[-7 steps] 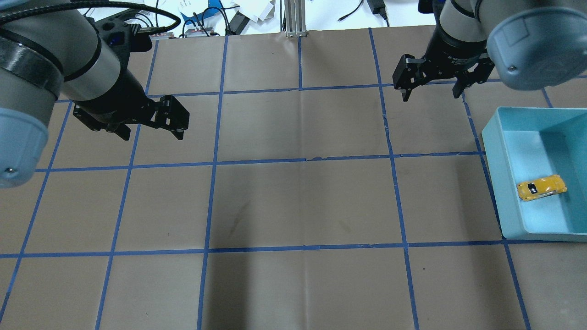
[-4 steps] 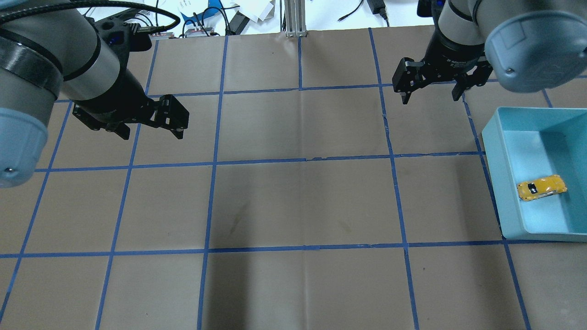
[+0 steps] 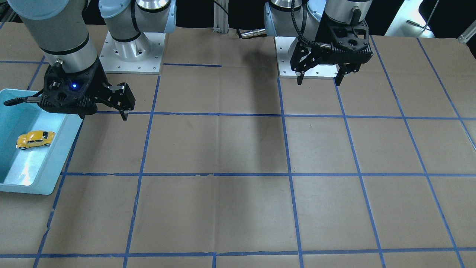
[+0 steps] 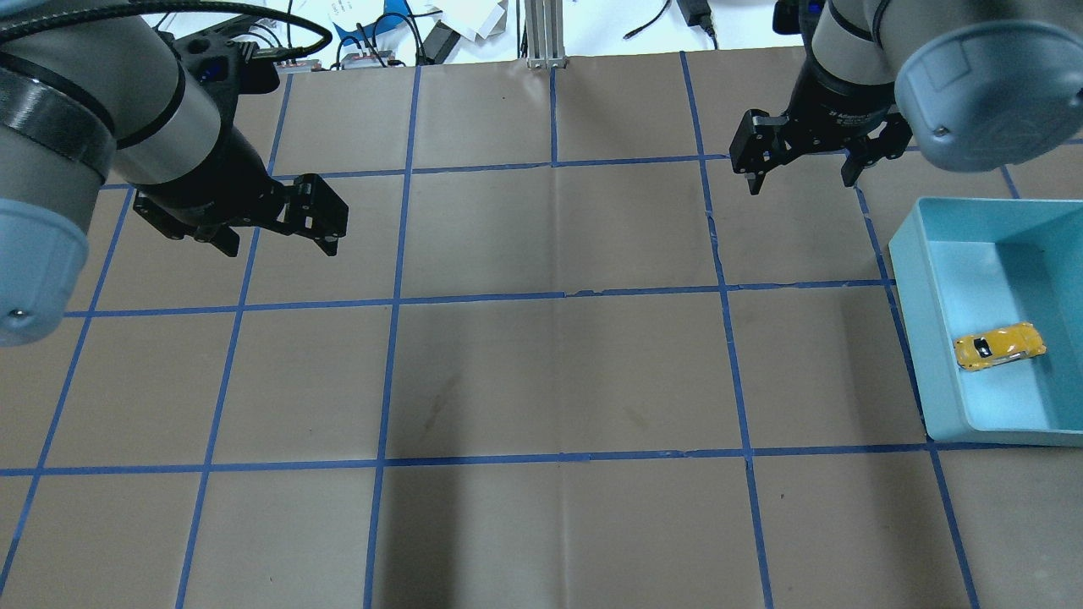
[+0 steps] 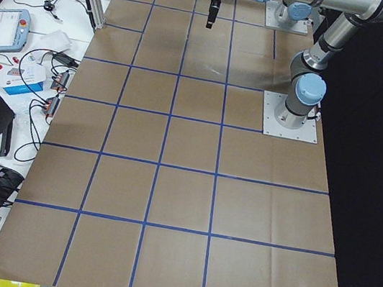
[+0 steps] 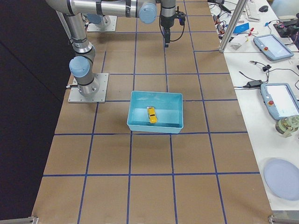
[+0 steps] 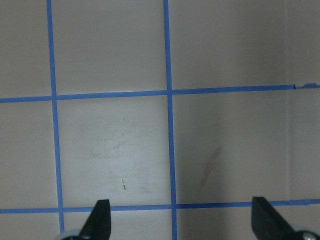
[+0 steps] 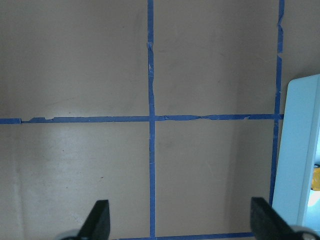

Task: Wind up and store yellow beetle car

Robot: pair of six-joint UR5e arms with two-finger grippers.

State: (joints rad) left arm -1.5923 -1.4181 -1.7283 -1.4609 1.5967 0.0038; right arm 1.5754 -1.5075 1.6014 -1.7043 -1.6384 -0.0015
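yellow beetle car (image 4: 999, 347) sat inside pale blue bin (image 4: 909, 279) at the desk's (image 4: 558, 372) 3 o'clock edge; storing looked done. left claw (image 4: 279, 244) at 10 o'clock, right claw (image 4: 801, 182) at 1 o'clock: both wide, empty, clear of bin, likely nothing left to hold. car glossy, rounded; bin smooth, straight-walled; desk matte brown, blue tape grid.

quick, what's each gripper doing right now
left gripper: open, holding nothing
right gripper: open, holding nothing
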